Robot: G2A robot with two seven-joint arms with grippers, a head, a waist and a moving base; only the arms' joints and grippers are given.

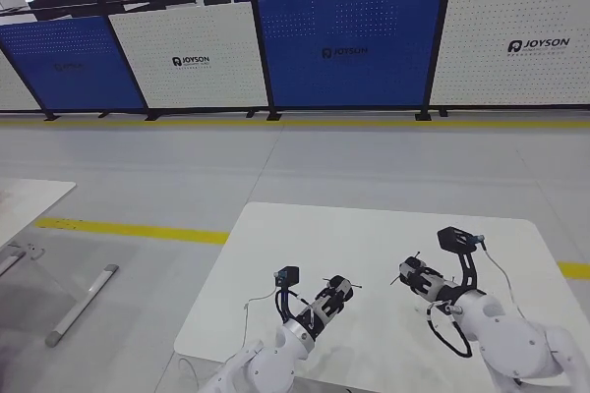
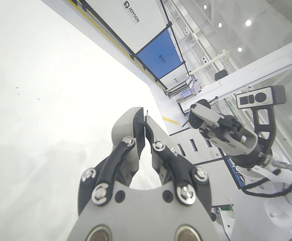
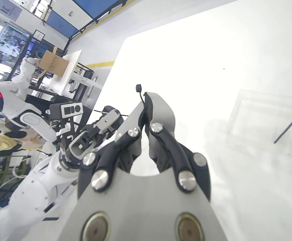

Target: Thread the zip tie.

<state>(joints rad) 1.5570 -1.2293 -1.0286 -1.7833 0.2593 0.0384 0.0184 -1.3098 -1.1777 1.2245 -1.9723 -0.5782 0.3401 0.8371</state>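
Closest in, the right gripper has its fingers clenched on a zip tie. The tie's square head sticks out just past the fingertips. The left gripper is pinched tight as well, grasping a thin black strip whose tip pokes out at the fingertips. I cannot tell whether that strip is a second tie.

One white tabletop with rounded corners carries everything. Both arms come in over its near edge. From above, the two grippers hang side by side over the near half, apart, with white surface showing between them. The left gripper is nearer the tabletop's left edge. The right gripper sits near the middle, well in from the right edge. A wide stretch of white surface lies between the fingers and the far edge, and grey floor with a yellow line runs beyond that.

One clear tray lies flat on the tabletop to the side of the right gripper, well apart from its fingers. One loose tie rests slantwise across the tray.

Counted: two grippers, one tray, and three black strips, two held and one lying.
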